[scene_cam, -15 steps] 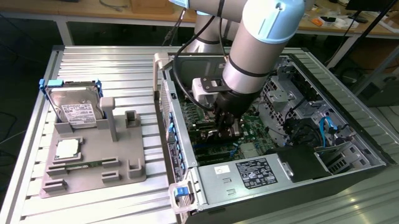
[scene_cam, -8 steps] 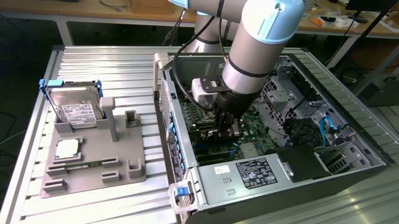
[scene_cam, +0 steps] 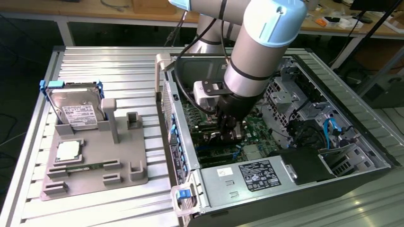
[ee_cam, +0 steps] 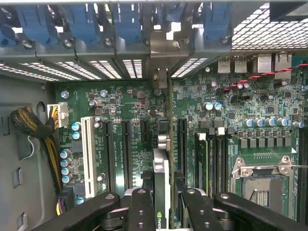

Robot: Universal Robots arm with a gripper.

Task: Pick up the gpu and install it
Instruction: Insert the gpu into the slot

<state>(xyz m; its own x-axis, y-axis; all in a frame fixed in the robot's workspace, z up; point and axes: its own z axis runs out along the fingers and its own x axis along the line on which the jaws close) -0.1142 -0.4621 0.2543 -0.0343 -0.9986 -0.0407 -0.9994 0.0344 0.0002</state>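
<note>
The gpu (ee_cam: pixel 161 166) is seen edge-on in the wrist view, standing upright between my fingers (ee_cam: pixel 142 209). Its silvery bracket (ee_cam: pixel 162 45) reaches the case's rear slot opening. My gripper (ee_cam: pixel 166 211) is shut on the card, low over the green motherboard (ee_cam: pixel 134 103) and in line with a black expansion slot. In the exterior view my gripper (scene_cam: pixel 228 134) is down inside the open computer case (scene_cam: pixel 353 127), over the board, and my wrist mostly hides the card.
A white slot (ee_cam: pixel 87 149) and black slots (ee_cam: pixel 126 154) lie beside the card, memory sticks (ee_cam: pixel 204 159) and the CPU socket (ee_cam: pixel 262 178) on its other side. A cable bundle (ee_cam: pixel 29 122) hangs by the case wall. At the exterior view's left a grey fixture (scene_cam: pixel 94 161) holds a hard drive (scene_cam: pixel 79 113).
</note>
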